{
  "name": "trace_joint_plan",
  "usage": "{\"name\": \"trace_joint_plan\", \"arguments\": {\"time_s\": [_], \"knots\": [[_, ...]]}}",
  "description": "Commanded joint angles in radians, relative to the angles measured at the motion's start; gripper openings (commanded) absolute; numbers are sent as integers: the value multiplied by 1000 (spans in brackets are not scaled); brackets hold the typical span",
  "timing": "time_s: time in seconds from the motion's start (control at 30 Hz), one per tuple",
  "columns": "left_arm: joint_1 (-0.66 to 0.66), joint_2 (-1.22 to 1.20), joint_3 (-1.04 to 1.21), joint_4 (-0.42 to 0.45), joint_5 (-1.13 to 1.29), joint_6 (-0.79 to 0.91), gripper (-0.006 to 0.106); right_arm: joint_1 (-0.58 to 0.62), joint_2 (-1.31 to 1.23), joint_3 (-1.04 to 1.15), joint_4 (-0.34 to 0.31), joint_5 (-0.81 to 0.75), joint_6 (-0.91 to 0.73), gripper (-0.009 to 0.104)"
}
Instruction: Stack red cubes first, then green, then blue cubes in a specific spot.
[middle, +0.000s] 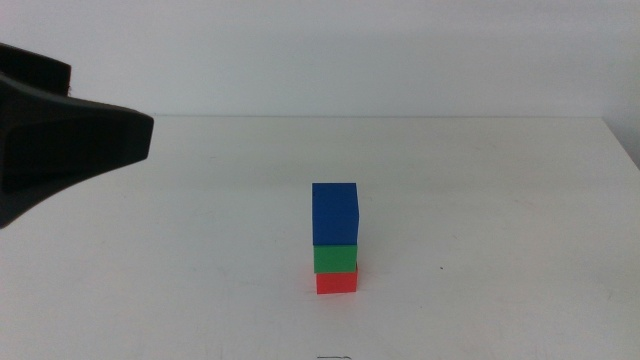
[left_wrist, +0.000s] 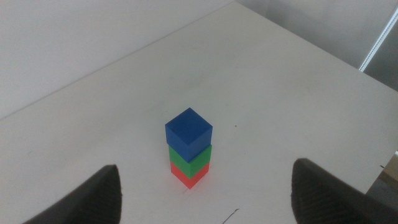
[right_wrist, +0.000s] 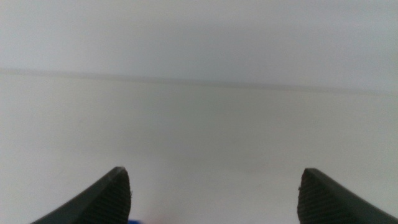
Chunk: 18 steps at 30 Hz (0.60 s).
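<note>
The red cube (middle: 337, 283) rests on the white tabletop with the green cube (middle: 335, 259) on it and the blue cube (middle: 335, 214) on top, a slightly skewed three-high stack in the middle view. My left gripper (middle: 125, 135) hovers high at the left, well away from the stack and holding nothing. Its wrist view looks down on the blue cube (left_wrist: 188, 133), the green cube (left_wrist: 189, 162) and the red cube (left_wrist: 188, 177), with both fingers (left_wrist: 107, 190) spread wide. My right gripper (right_wrist: 214, 174) stands open over bare table and is outside the middle view.
The table's far edge (middle: 400, 116) meets a pale wall, and its right corner (middle: 605, 125) shows. In the left wrist view the table edge (left_wrist: 323, 53) runs diagonally, with floor and a white post beyond.
</note>
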Motion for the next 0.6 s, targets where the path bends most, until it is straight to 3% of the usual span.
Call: {"name": "trace_joint_plan", "arguments": {"time_s": [0.0,0.23,0.33,0.4,0.57], "knots": [[-2,-1,-23,-44,-51,-1,94,-50,-95,-28,-21,39,-82,89],[-2,-1,-23,-44,-51,-1,94,-183,-290,86,-16,20,-197,89],[-2,-1,-23,-44,-51,-1,94,-280,-412,239,4,-112,-207,88],[-2,-1,-23,-44,-51,-1,94,-344,-494,363,39,-239,-209,88],[-2,-1,-23,-44,-51,-1,94,-476,-636,619,200,-502,-286,87]]}}
